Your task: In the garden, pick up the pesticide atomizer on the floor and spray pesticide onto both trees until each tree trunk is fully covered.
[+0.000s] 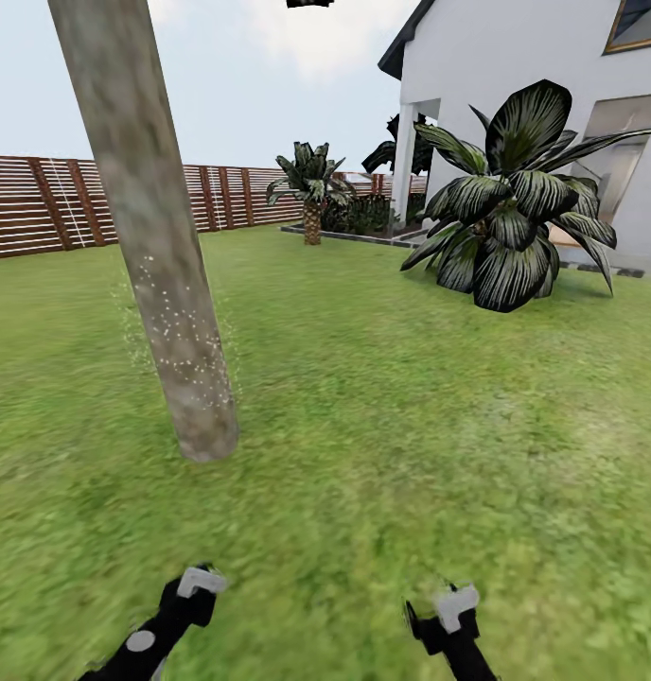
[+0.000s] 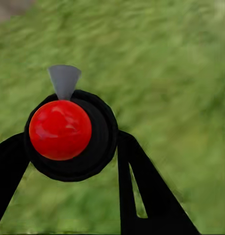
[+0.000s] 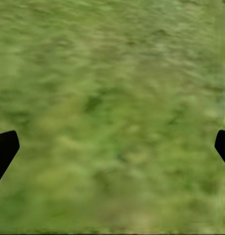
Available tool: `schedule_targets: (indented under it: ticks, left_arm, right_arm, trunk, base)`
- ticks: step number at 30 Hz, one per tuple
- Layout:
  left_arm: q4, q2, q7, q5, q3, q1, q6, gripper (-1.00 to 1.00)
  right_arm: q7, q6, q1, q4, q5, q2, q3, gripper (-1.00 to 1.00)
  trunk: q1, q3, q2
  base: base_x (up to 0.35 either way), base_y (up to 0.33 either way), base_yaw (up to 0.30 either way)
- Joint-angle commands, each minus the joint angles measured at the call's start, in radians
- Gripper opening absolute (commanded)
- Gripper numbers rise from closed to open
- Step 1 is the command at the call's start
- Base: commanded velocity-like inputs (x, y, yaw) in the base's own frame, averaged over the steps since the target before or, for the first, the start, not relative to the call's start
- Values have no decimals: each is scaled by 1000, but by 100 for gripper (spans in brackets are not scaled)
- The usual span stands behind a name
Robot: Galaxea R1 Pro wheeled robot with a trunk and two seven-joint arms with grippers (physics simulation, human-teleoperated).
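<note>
Grass is seen under both arms, and a thick grey-beige tree trunk (image 1: 150, 236) stands ahead of the robot and to its left, leaning slightly, with fine white specks scattered over its lower part and the air just beside it. The left pincer (image 2: 73, 147) is closed around the pesticide atomizer (image 2: 68, 129), whose round red top and grey nozzle are seen end-on in the left wrist view, the black fingers (image 2: 141, 196) pressed against its sides. The right pincer (image 3: 112, 147) is spread wide with nothing held, only lawn (image 1: 411, 397) showing between its tips. A wooden fence (image 1: 42, 203), a white house (image 1: 515, 85) and a dark-leaved plant (image 1: 505, 218) lie well beyond. Coverage of the trunk looks partial at best, since the specks are confined to a low band. Judged from this pose, the spray could be wasted on the grass, because the bottle sits low and its nozzle does not clearly face the trunk. The upper trunk could also be left bare if the arm is not raised, and the second tree could be overlooked.
</note>
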Motion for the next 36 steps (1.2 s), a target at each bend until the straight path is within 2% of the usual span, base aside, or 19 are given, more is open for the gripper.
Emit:
schedule_targets:
  ticks: [1,2,4,6,8,9,13,23,36]
  left_arm:
    - [19,-2,62,31,-1,7,-31,-100]
    - [31,-4,102,62,-1,13,-47,-100]
    - [57,-7,135,139,-1,40,-82,-100]
    - [68,-5,144,228,0,80,-176,-100]
    - [71,-4,147,276,0,114,-227,-100]
    - [72,-3,149,289,0,123,-241,-100]
    - [100,-5,150,302,0,133,-256,-100]
    - [106,3,150,316,0,138,-260,-100]
    - [107,4,150,315,0,139,-260,-100]
  right_arm:
    - [-58,-12,8,11,-1,1,0,100]
    - [-99,-21,16,17,-3,3,-1,100]
    - [-164,-50,34,21,-26,6,-1,100]
    - [-196,-111,48,23,-55,7,-1,100]
    - [-204,-156,60,24,-64,8,-1,100]
    - [-206,-167,63,23,-67,8,-2,100]
    - [-208,-178,67,33,-69,11,-1,100]
    - [-208,-179,67,55,-70,12,-3,100]
    - [-207,-179,67,57,-70,12,-1,100]
  trunk:
    - [0,0,0]
    - [0,0,0]
    - [0,0,0]
    - [0,0,0]
    - [0,0,0]
    - [0,0,0]
    - [0,1,0]
    - [0,10,0]
    - [0,16,0]
  base:
    - [0,0,0]
    - [0,0,0]
    - [0,0,0]
    - [0,0,0]
    - [0,0,0]
    - [0,0,0]
    - [0,0,-54]
    - [0,0,-217]
    - [0,0,-143]
